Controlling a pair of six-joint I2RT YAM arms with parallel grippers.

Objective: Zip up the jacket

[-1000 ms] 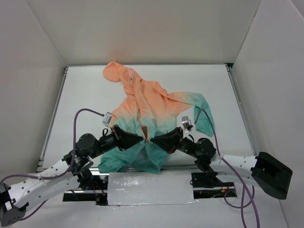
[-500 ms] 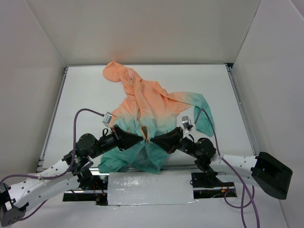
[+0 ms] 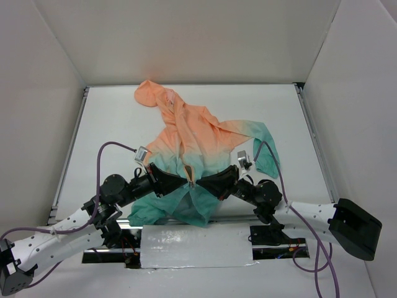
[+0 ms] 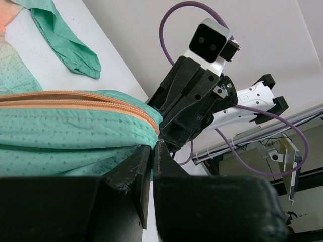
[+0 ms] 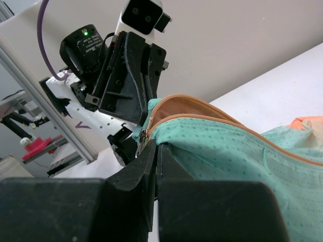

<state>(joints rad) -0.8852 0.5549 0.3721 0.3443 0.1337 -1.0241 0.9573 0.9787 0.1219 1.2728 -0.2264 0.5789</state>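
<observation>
Left gripper [image 4: 152, 151]: I see it clenched on jacket [image 3: 192, 139] hem beside zipper [image 4: 75, 101].
Right gripper [image 5: 154, 148]: clamped on hem at the pull [image 5: 142, 137].
Motor sticker [image 5: 86, 46]: print illegible.

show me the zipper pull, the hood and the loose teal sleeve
zipper pull [image 5: 142, 136]: right wrist view, on the small metal tab itself.
hood [image 3: 151, 94]: top external view, on the middle of its peach fabric.
teal sleeve [image 4: 75, 53]: left wrist view, on the fabric near its cuff end.
</observation>
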